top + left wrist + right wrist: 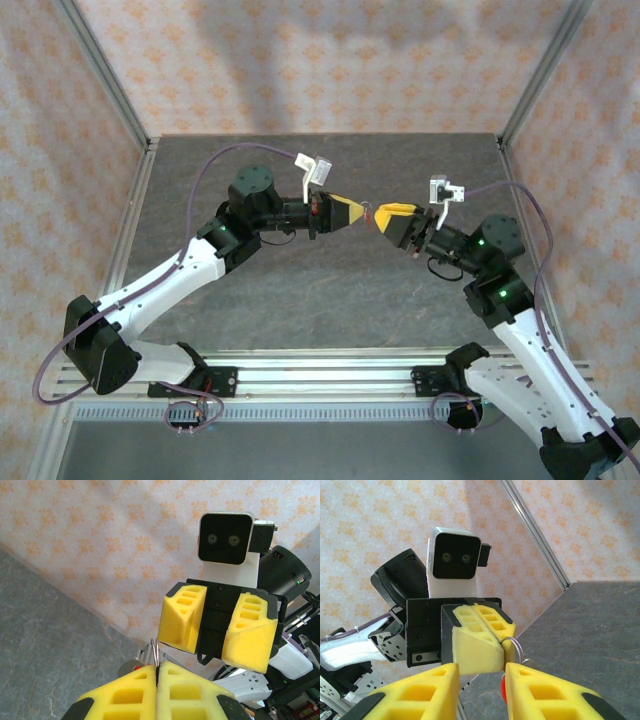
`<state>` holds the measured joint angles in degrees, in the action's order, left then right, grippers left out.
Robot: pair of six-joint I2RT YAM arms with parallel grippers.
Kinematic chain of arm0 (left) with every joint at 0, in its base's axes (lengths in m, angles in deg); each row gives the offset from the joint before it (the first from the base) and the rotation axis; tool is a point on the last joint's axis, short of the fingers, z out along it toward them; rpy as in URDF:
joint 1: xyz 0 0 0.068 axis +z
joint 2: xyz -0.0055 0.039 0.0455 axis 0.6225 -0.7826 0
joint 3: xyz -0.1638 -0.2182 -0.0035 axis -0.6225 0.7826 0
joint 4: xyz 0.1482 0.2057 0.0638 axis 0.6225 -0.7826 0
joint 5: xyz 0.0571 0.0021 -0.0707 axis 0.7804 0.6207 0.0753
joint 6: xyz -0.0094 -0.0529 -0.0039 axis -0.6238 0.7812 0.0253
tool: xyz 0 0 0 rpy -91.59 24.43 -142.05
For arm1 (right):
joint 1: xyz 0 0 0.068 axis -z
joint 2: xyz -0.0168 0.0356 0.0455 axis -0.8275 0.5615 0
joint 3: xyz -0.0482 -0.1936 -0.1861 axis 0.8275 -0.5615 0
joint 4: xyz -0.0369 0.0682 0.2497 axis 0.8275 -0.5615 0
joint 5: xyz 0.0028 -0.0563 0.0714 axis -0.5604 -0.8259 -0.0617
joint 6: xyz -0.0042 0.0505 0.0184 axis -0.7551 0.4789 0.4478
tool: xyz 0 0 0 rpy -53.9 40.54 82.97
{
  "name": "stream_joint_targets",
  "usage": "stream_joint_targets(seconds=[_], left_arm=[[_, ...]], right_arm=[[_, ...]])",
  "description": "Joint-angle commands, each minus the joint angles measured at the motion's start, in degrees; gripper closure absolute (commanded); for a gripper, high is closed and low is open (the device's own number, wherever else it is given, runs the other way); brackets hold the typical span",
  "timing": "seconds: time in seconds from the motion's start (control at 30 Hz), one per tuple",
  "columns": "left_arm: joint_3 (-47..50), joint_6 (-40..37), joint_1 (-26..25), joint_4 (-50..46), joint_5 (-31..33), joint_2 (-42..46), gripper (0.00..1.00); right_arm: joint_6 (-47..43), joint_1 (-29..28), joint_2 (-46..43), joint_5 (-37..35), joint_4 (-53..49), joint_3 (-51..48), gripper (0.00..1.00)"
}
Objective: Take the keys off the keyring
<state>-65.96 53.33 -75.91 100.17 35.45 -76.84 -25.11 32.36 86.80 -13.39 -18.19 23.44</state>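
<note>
My left gripper (356, 213) and right gripper (382, 219) meet tip to tip above the middle of the table, with the keyring (368, 210) between them. In the left wrist view the left gripper (159, 666) is shut on the keyring's thin wire ring (156, 652); its red piece (136, 668) hangs just behind the left finger. A dull silvery bit that looks like a key (126, 667) sits beside it. The right gripper (480, 672) is open, just short of the left gripper's tip (504, 650). The ring (516, 647) and red piece (503, 687) lie against its right finger.
The dark grey tabletop (330, 290) lies below both raised arms. Patterned walls and aluminium posts (535, 75) enclose the back and sides. An aluminium rail (320, 365) carries the arm bases at the near edge.
</note>
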Motion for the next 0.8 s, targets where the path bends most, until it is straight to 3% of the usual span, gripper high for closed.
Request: stream_joint_targets(seconds=[0.0, 0.37, 0.77], left_arm=[[-0.16, 0.96, 0.41, 2.97, -1.00, 1.31, 1.00], [-1.51, 1.37, 0.41, 2.41, -4.91, 0.19, 1.00], [-2.14, 3.17, 0.41, 3.73, -7.94, -1.03, 1.00]], right_arm=[[-1.71, -0.07, 0.32, -0.06, -0.12, 2.72, 0.70], [-4.64, -0.12, 5.23, 2.74, -10.41, 9.88, 0.71], [-5.23, -0.12, 6.36, 5.15, -10.81, 10.75, 0.71]])
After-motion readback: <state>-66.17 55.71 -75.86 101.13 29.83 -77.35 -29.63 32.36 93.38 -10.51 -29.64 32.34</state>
